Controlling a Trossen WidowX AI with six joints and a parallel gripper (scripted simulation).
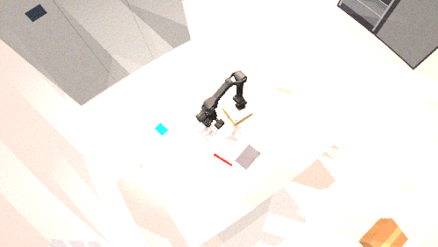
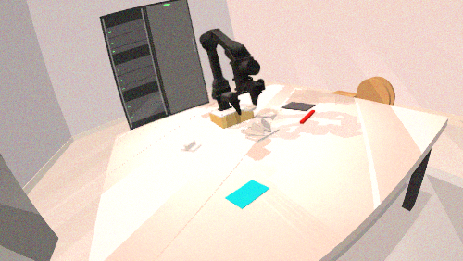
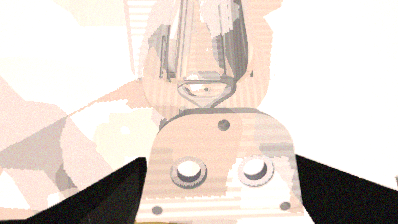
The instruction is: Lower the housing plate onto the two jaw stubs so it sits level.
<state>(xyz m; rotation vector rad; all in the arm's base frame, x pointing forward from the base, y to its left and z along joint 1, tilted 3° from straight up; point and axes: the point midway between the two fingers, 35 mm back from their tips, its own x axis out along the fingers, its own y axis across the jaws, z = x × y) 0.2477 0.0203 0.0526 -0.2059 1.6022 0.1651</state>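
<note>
My gripper (image 1: 213,124) (image 2: 247,106) (image 3: 216,162) is shut on the pale housing plate (image 3: 220,145), with a dark finger on each side of it in the wrist view. The plate has two round holes and small dark dots. The grey jaws (image 3: 232,42) lie beyond its rounded edge, at the top of the wrist view; a V-shaped end shows just above that edge. The plate overlaps the view of what lies under it, so the stubs and any contact are hidden. In the exterior view the pale jaw assembly (image 2: 261,130) lies on the table just in front of the gripper.
A yellow-sided block (image 1: 236,123) (image 2: 224,121) is at the arm's base, close to the gripper. A red bar (image 1: 222,159) (image 2: 307,117) and a dark pad (image 1: 248,157) (image 2: 297,106) lie beyond the jaws. A cyan card (image 1: 161,129) (image 2: 247,193) and a small white part (image 2: 190,146) also lie on the table.
</note>
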